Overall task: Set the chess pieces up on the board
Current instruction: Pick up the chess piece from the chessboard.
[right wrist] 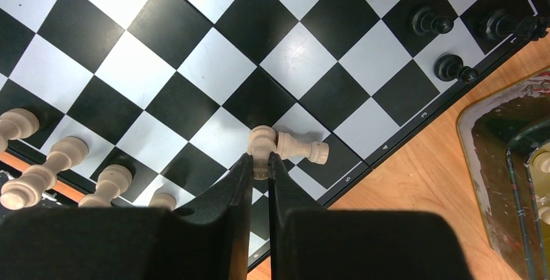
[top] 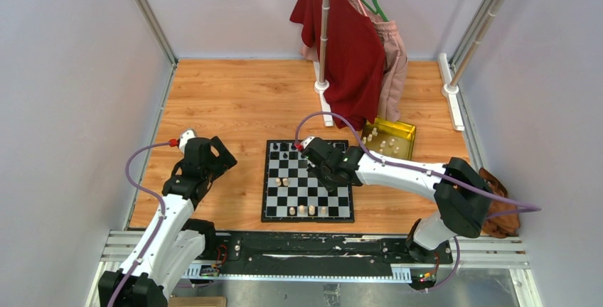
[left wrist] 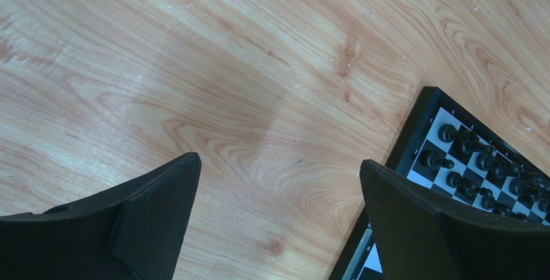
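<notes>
The board (top: pixel 284 200) lies in the middle of the wooden table. Black chess pieces (top: pixel 284 151) stand at its far left, and cream chess pieces (top: pixel 302 209) stand along its near row. My right gripper (top: pixel 334 179) hangs over the board's right side. In the right wrist view it (right wrist: pixel 260 162) is shut on a cream piece (right wrist: pixel 261 142). A second cream piece (right wrist: pixel 301 147) lies on its side against the held one, near the board's edge (right wrist: pixel 389 147). My left gripper (top: pixel 217 158) is open over bare wood left of the board (left wrist: pixel 415 137), with nothing between its fingers (left wrist: pixel 162 196).
A gold tin (top: pixel 390 136) holding several cream pieces sits just beyond the board's far right corner, also at the right of the right wrist view (right wrist: pixel 499 163). A clothes rack (top: pixel 325 37) with a red shirt (top: pixel 348 44) stands behind the board. A brown object (top: pixel 498 207) lies at the table's right edge.
</notes>
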Robot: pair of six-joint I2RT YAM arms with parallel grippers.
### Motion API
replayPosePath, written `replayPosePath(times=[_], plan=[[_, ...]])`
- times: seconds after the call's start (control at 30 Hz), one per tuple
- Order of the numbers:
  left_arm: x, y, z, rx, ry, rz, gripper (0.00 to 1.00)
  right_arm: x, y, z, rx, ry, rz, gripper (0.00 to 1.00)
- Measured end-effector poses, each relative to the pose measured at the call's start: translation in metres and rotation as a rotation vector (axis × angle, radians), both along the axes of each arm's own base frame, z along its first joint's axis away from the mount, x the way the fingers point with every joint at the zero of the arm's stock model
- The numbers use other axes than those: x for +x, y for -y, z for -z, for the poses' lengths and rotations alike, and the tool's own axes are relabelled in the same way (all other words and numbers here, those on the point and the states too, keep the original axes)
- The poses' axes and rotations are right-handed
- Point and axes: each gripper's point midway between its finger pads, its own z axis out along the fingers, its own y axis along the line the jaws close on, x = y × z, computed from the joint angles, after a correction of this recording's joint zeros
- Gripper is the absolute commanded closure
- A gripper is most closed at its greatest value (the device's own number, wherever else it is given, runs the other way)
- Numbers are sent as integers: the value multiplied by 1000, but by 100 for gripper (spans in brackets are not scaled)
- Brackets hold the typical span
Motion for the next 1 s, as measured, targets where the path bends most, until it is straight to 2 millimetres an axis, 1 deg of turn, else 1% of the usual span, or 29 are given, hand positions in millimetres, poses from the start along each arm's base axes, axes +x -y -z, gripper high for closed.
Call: replayPosePath(times=[0.1, 0.23, 0.37, 0.47, 0.57, 0.67, 0.77, 0.87, 1.0], plan=[[0, 1, 0, -5, 1, 0, 0, 0, 0, 0, -10, 7, -27, 100], [0, 3, 0, -18, 0, 4, 0, 1, 1, -1, -23, 21, -62, 100], [2, 7, -5, -38, 9, 14, 0, 5, -2, -11, -15, 49, -98, 100], [6, 12, -14, -60, 24, 30, 0, 9, -7, -26, 11, 83, -124, 100], [13, 20, -28, -89, 43, 57, 1, 11, -10, -39, 34, 110, -158, 100], [18, 28, -43, -119, 63, 90, 1, 8, -13, -51, 59, 135, -204, 100], [20, 36, -55, -149, 80, 119, 1, 3, -17, -59, 73, 148, -246, 100], [19, 44, -64, -183, 88, 153, 1, 0, -22, -68, 86, 156, -273, 100], [15, 51, -66, -215, 81, 181, 2, -5, -28, -76, 113, 157, -306, 100]])
